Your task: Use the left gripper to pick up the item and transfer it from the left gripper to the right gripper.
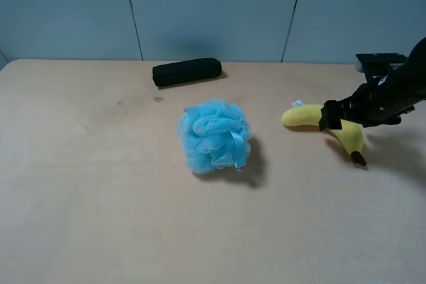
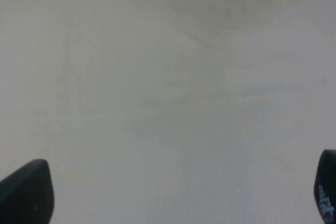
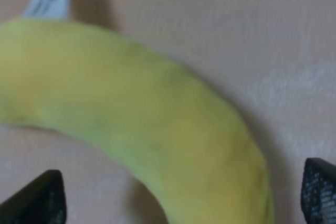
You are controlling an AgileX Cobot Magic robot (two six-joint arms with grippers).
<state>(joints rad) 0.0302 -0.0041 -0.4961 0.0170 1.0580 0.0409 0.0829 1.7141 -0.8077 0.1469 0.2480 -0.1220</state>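
The yellow plush banana (image 1: pixel 303 117) lies on the table at the right, with its brown stem tip (image 1: pixel 359 159) toward the front and its white tag (image 1: pixel 297 104) at the far end. My right gripper (image 1: pixel 331 116) hangs low over the banana's middle. In the right wrist view the banana (image 3: pixel 136 114) fills the frame, and the gripper (image 3: pixel 184 198) is open with one black fingertip (image 3: pixel 37 200) on each side of it. My left gripper (image 2: pixel 176 192) is open and empty over bare table. It does not show in the exterior high view.
A fluffy blue bath puff (image 1: pixel 214 136) sits mid-table, left of the banana. A black oblong case (image 1: pixel 187 72) lies at the back near the wall. The tan table (image 1: pixel 100 197) extends bare to the left and front.
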